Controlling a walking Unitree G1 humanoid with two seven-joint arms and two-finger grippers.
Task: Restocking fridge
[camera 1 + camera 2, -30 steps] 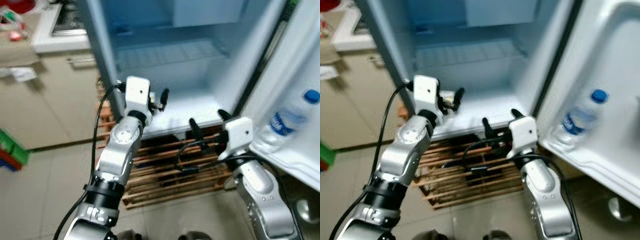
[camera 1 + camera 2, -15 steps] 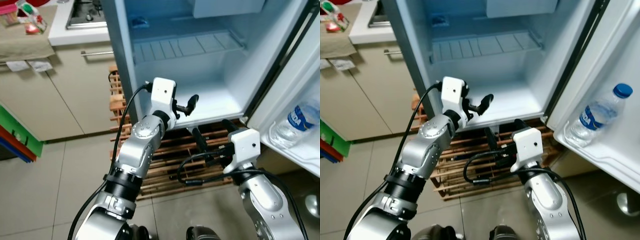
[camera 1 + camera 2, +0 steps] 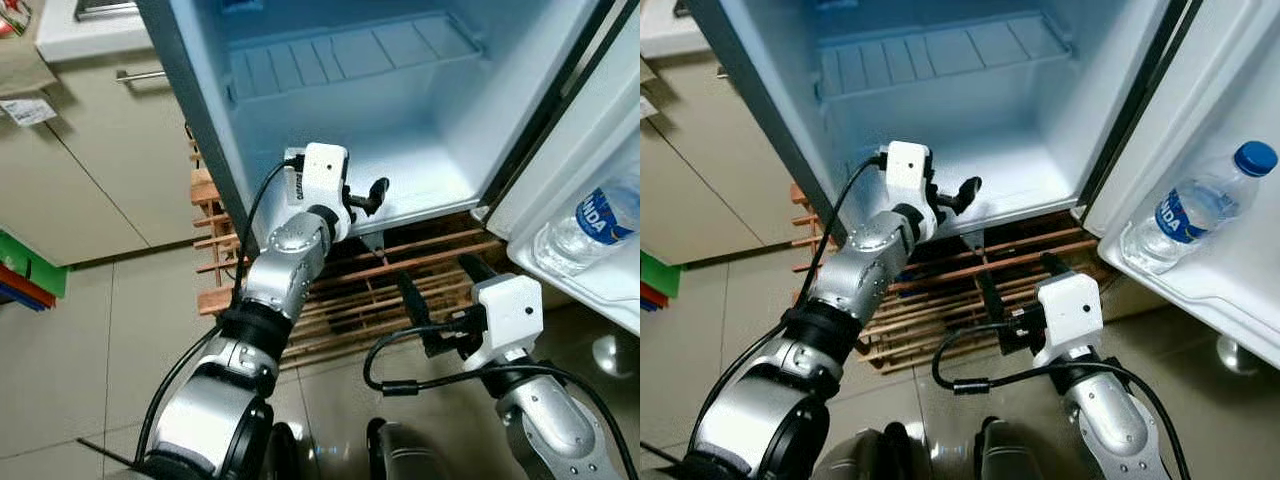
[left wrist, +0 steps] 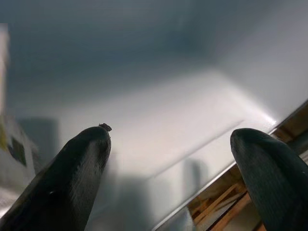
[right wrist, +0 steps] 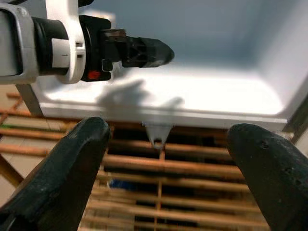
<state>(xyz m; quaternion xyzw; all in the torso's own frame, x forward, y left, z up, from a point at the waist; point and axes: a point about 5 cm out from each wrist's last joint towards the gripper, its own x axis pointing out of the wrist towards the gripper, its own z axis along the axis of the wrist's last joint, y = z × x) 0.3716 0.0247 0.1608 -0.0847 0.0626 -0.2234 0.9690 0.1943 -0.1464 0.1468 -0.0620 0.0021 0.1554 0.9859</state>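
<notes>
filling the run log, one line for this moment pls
fridge open | bottle in door shelf | left gripper open, at fridge floor | right gripper open, low

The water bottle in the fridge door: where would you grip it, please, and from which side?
Grip the bottle around its body at the label, from the open front. It leans in the door shelf, cap up; no rail covers its base.

Smooth white plastic fridge interior (image 3: 420, 130) looking glossy w/ wire shelf (image 3: 340, 50); slatted wooden pallet (image 3: 400, 280) showing rough; clear plastic water bottle (image 3: 1195, 205) shining; grey floor tiles (image 3: 90, 370) reflecting, glossy.
</notes>
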